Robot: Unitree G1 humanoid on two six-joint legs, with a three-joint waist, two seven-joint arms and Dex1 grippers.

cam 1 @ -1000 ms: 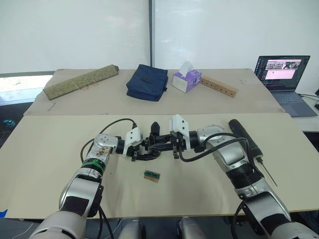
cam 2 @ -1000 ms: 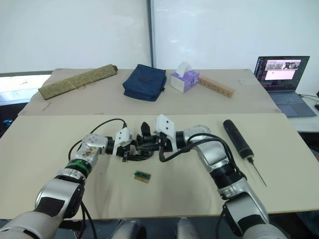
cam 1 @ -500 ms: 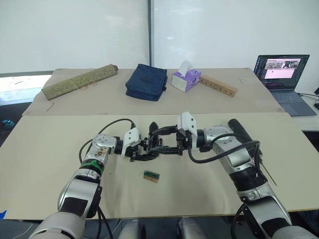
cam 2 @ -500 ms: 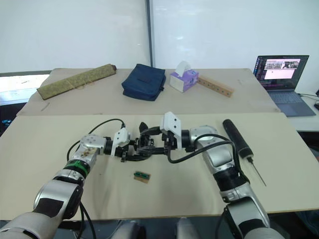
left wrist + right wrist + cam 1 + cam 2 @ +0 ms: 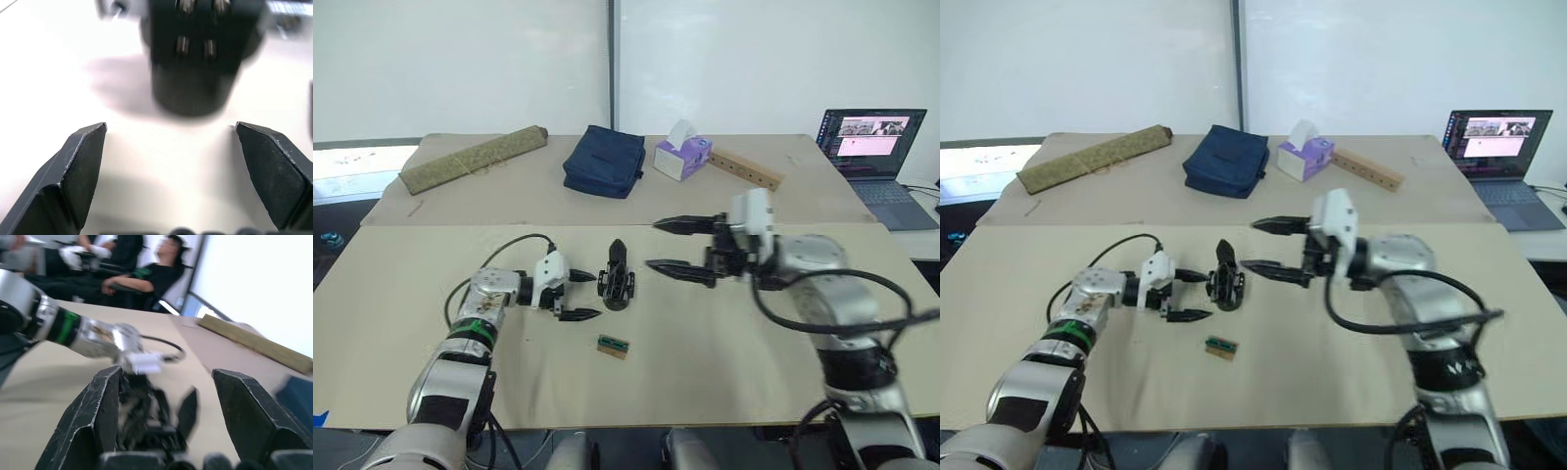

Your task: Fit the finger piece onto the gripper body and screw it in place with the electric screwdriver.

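While both gape wide, empty | left pincer beside gripper body | right pincer raised, apart.

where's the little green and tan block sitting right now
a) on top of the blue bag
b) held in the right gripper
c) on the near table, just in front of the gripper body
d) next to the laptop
c: the green-and-tan block lies flat on the near table, just nearer the robot than the gripper body, with neither gripper touching it.
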